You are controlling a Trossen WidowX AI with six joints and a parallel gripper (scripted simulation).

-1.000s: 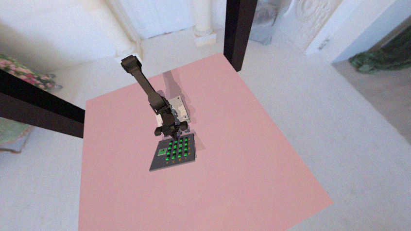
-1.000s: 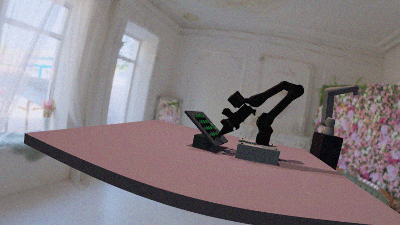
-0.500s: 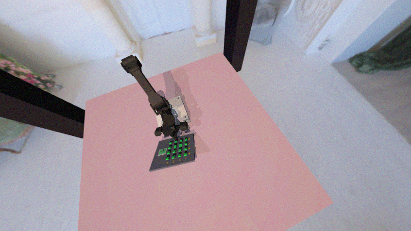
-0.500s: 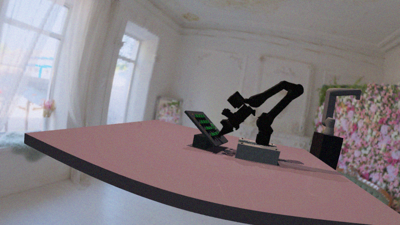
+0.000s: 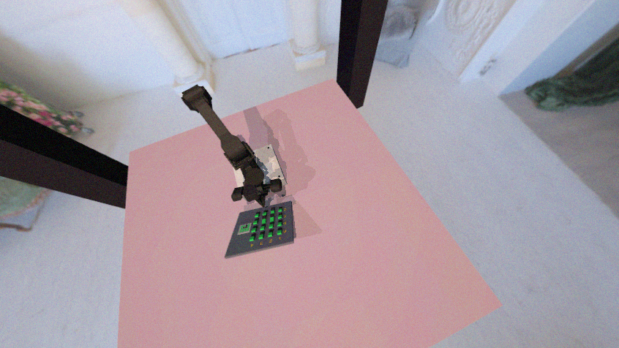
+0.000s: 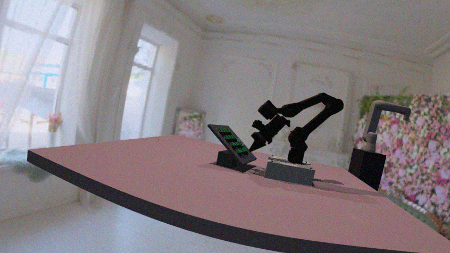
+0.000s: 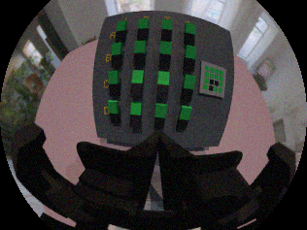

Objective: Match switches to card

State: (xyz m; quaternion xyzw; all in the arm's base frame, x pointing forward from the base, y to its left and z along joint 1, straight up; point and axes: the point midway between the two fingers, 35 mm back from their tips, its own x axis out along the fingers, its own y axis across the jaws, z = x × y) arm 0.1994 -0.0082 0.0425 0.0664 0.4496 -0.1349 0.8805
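Pink table (image 5: 346, 259) (image 6: 188, 195) (image 7: 63, 106) under everything; use the panel (image 5: 240, 246) (image 6: 251, 157) (image 7: 219, 43) as landmark. Arm (image 5: 216, 123) (image 6: 306, 102) is bent above and behind the panel, on the side where its base (image 5: 270, 153) (image 6: 289, 173) sits, base near the panel but apart from it. Panel is dark grey and tilted, propped on a black block (image 6: 227, 158), low edge toward the base. Gripper (image 5: 263, 204) (image 6: 250, 150) (image 7: 158, 134) is shut, tips together, nothing held. It points down at the panel's near edge, by row D, around the third column. Contact with the panel: can't tell.

Card (image 5: 244, 228) (image 7: 213, 79) is on the panel, right of the grid in the wrist view. Small squares, mostly green. Dark ones look like the two middle squares of the third row plus the second square of the near row; far two rows read green.

Switches (image 5: 271, 219) (image 7: 163, 78) fill the panel's grid, four by four, each with a green half and a dark half. The two middle ones in row C show brighter green than those in rows A and B. Which halves are raised: can't tell reliably
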